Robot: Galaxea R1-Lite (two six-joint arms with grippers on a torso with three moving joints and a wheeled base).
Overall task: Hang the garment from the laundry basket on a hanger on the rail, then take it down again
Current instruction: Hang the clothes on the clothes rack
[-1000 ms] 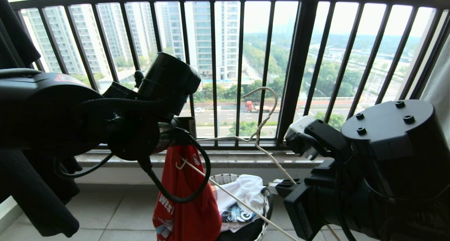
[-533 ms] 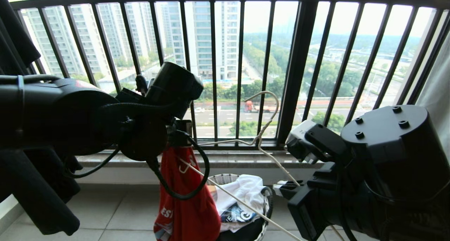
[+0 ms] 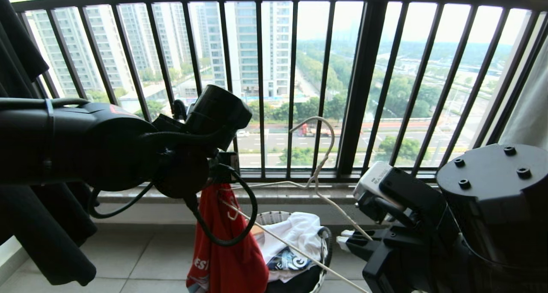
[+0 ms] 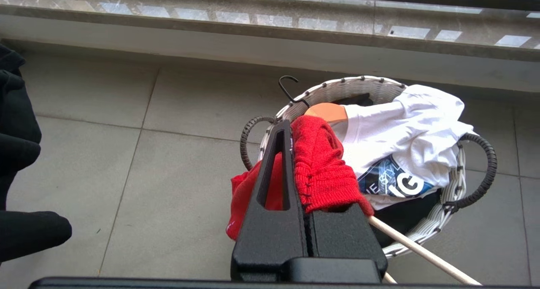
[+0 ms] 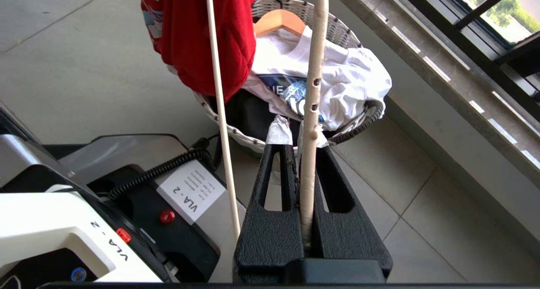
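On my head view the left gripper [image 4: 310, 183] is clamped shut on a bunch of the red garment [image 3: 222, 246], which hangs straight down from it, at about 6 o'clock from the jaws, and drapes just in front of the laundry basket [image 3: 274, 218] on the tiled floor [image 3: 141, 258]. Through the left wrist camera I see the red knit edge pinched between the fingers [image 4: 274, 175], bulging out on one side.

My right gripper [image 5: 306, 162] is closed on one arm of the cream wire hanger [image 3: 319, 164]; the wire runs right between the two fingers. From that grip the hanger rises toward 11 o'clock in the head view, its hook standing upright against the black window railing [image 3: 364, 92]. Its long bottom bar slants to 10 o'clock and reaches the garment just below the left gripper, where a small shoulder hook lies against the red cloth.

The basket holds a white shirt [image 3: 295, 237] with blue print and a wooden hanger [image 5: 278, 21].
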